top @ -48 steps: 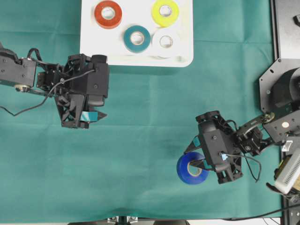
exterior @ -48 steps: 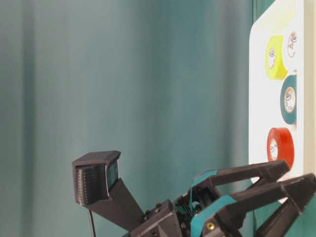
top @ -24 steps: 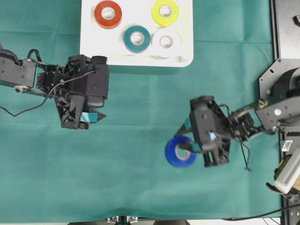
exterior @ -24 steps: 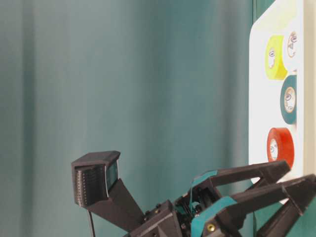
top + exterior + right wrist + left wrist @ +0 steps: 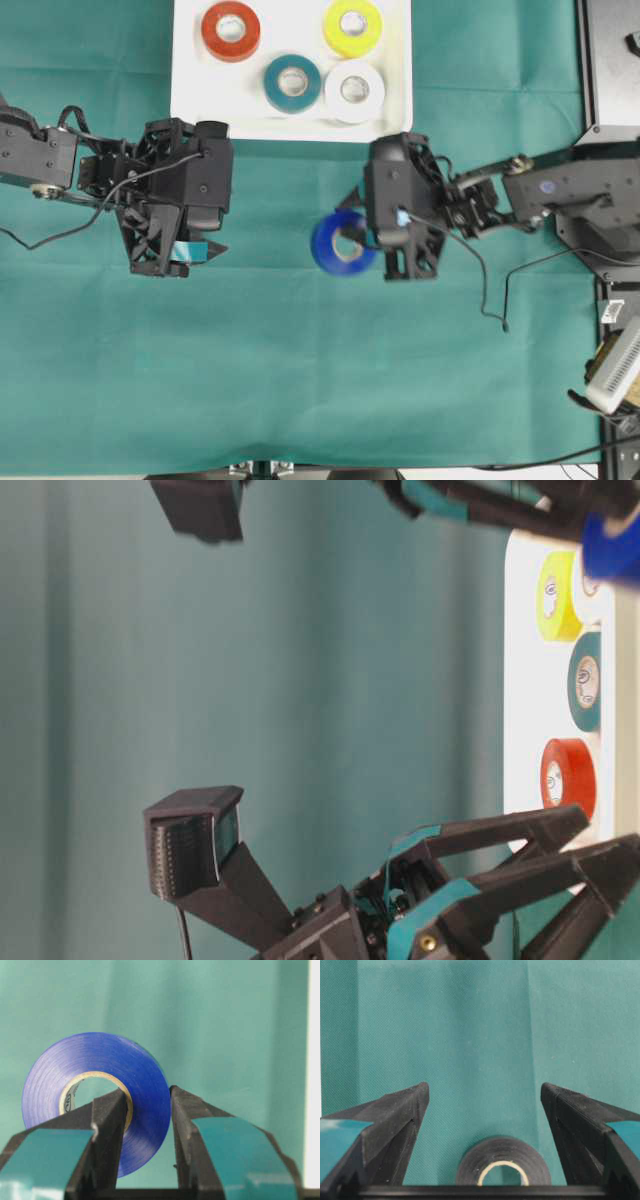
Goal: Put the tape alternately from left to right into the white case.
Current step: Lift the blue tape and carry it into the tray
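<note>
right gripper [image 5: 352, 240]: we see it clamped on the blue tape [image 5: 337, 243], mid-frame
left gripper [image 5: 195, 248]: wide open, nothing held
white case [image 5: 190, 105]: top of frame

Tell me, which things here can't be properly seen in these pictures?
- Black tape: hidden under the left gripper in the overhead view; its near half is cut off by the bottom edge in the left wrist view.
- White case: its far edge is cut off by the top of the overhead view.
- Blue tape: blurred overhead; in the table-level view only a corner shows.
- Right gripper: mostly cut off at the top of the table-level view.
</note>
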Controlling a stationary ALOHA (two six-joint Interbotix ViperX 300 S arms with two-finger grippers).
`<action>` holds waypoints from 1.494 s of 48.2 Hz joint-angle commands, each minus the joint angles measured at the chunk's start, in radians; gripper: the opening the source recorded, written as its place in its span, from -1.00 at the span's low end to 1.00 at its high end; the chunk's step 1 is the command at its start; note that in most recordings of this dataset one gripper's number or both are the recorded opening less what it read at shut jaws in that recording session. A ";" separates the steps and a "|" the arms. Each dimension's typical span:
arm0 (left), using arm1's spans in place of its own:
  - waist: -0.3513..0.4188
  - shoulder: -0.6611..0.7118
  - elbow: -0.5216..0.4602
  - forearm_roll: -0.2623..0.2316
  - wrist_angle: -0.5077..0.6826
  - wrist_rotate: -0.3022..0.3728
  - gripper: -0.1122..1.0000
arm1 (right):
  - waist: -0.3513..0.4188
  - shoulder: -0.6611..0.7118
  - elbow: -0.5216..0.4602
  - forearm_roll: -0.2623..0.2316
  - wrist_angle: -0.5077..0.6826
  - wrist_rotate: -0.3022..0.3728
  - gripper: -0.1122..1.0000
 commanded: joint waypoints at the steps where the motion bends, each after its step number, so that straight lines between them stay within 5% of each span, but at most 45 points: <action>1: -0.003 -0.014 -0.009 0.000 -0.008 0.002 0.60 | -0.041 0.002 -0.035 -0.035 -0.005 -0.003 -0.34; 9: -0.003 -0.014 -0.009 0.000 -0.008 0.002 0.60 | -0.124 0.028 -0.060 -0.115 -0.005 -0.003 -0.34; 26: -0.003 -0.014 -0.009 -0.002 -0.008 0.002 0.60 | -0.273 0.081 -0.112 -0.193 -0.011 -0.006 -0.34; 43: -0.005 -0.005 -0.011 -0.002 -0.008 0.002 0.60 | -0.419 0.153 -0.186 -0.324 -0.014 -0.008 -0.34; 72: -0.005 -0.005 -0.009 0.000 -0.008 0.003 0.60 | -0.615 0.313 -0.321 -0.382 -0.100 -0.008 -0.34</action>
